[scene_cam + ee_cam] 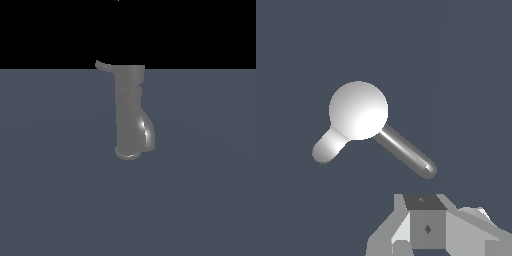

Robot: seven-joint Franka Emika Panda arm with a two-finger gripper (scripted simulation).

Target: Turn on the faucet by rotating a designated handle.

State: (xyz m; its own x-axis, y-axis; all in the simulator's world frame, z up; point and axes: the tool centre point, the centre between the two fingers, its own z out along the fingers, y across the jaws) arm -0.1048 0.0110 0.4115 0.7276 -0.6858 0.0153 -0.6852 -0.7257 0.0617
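In the exterior view, start at the left: the short, thin, slightly curved grey lever handle (103,65) juts toward the exterior view's left from the cap of the tall grey glossy metal faucet (129,107), which stands upright on the flat slate-blue floor (50,200), its bulging spout on the exterior view's right side near the round base rim. No arm shows there, so you are high above or off to the side. In the wrist view you look straight down on the faucet's round pale cap (358,110), with a stubby pale lobe on one side and a slim shiny rod (406,151) on the other; likely the lobe is your lever. The grey blocky gripper (428,227) shows only partly at the frame edge, apart from the rod's tip, gripping nothing visible; its fingertips are out of shot, so you cannot tell its opening. The overhead pose probably suits descending beside the lever to push it around.
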